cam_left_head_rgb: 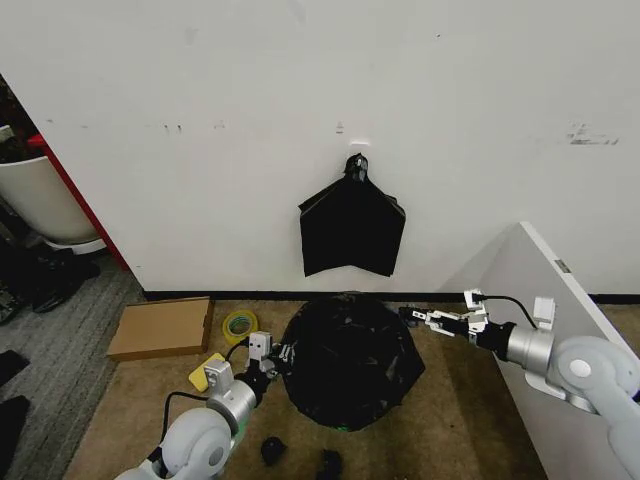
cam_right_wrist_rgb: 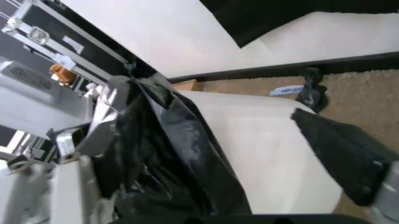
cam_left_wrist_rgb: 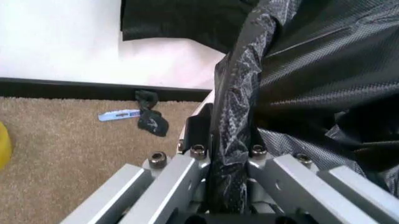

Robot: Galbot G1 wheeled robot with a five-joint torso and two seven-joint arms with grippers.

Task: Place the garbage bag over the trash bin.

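The glossy black garbage bag (cam_left_head_rgb: 346,358) lies draped over the trash bin, hiding nearly all of it in the head view. At the bag's left edge, my left gripper (cam_left_head_rgb: 273,360) is shut on a bunched fold of the garbage bag (cam_left_wrist_rgb: 232,126), held between its fingers (cam_left_wrist_rgb: 197,125). My right gripper (cam_left_head_rgb: 412,316) is at the bag's upper right edge. Its jaws stand wide apart and open (cam_right_wrist_rgb: 209,100). The bag (cam_right_wrist_rgb: 168,154) hangs against one silver finger (cam_right_wrist_rgb: 111,109). The white trash bin wall (cam_right_wrist_rgb: 268,154) shows between the fingers.
A flat bunch of black bags (cam_left_head_rgb: 352,230) hangs on the wall behind. On the carpet to the left lie cardboard (cam_left_head_rgb: 160,328), a tape roll (cam_left_head_rgb: 239,326) and a yellow item (cam_left_head_rgb: 204,373). Black scraps (cam_left_head_rgb: 272,450) lie in front. A white panel (cam_left_head_rgb: 525,290) stands at the right.
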